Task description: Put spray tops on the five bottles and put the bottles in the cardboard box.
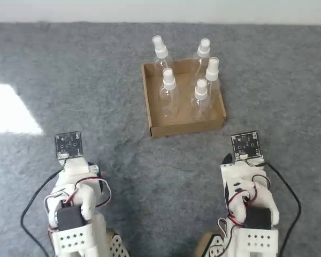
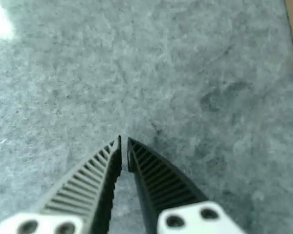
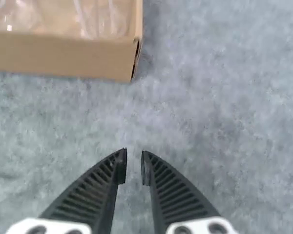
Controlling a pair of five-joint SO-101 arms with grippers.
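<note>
The left gripper (image 2: 123,142) hangs low over the grey felt-like mat (image 2: 88,73), its ribbed black jaws pressed almost together and holding nothing. A thin sliver of brown box wall shows at the edge of its wrist view. In the high view the cardboard box (image 1: 148,101) lies ahead of both arms and between them, a little toward the right arm's side and well apart from either gripper. It is a shallow, open, square tray of plain corrugated board. All five bottles (image 1: 169,99) stand upright inside it, so their long axes are vertical. They are clear, smooth, slim plastic, each already capped with a white spray top (image 1: 169,78). The right gripper (image 3: 133,161) is the nearer one, facing a corner of the box (image 3: 132,58). Its jaws are drawn close, with a narrow slit between them, and empty. Judging by this layout, nothing is left to fetch.
</note>
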